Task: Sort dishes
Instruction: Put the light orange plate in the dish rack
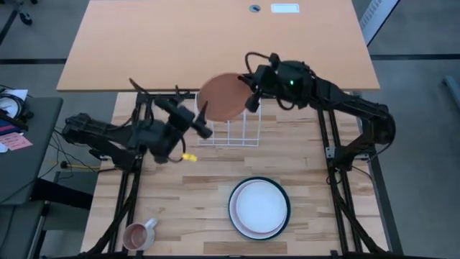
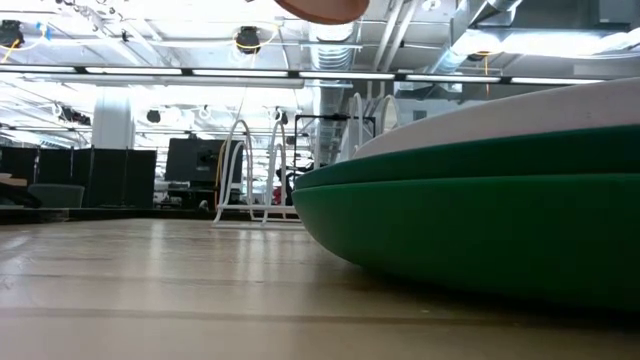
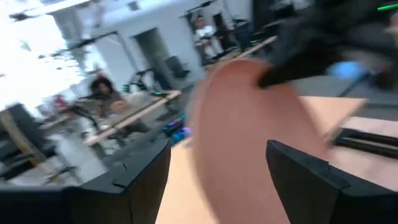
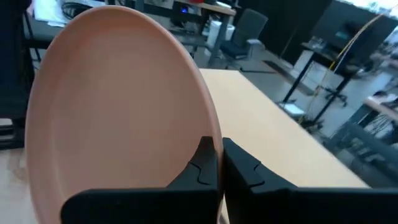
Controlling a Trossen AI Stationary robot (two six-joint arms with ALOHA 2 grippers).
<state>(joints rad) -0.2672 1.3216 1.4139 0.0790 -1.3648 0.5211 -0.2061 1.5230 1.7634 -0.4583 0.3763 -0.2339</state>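
Observation:
An orange-brown plate (image 1: 223, 97) hangs in the air over the far side of the white wire rack (image 1: 230, 131), and my right gripper (image 4: 219, 163) is shut on it. Only the plate's lowest edge (image 2: 320, 8) shows in the low view. My left gripper (image 1: 204, 121) is open beside the plate's left edge. In its wrist view the plate (image 3: 249, 143) shows between its fingers (image 3: 143, 180); I see no touch. Near the front edge a white plate (image 1: 259, 206) tops a stack on a pink and a dark green plate (image 2: 480, 220). My right gripper pinches the orange-brown plate's rim (image 4: 205, 134) between its two fingers, on the side of the plate toward the table's right. The fingers come roughly level from the right. The plate is tilted and lifted clear of the rack and the table.
A small pink mug (image 1: 139, 234) stands at the near left corner. The rack's wire loops (image 2: 260, 175) rise mid-table under the plate. A large orange tabletop (image 1: 215, 39) lies beyond the far edge. Bare wood lies between the rack and the stack.

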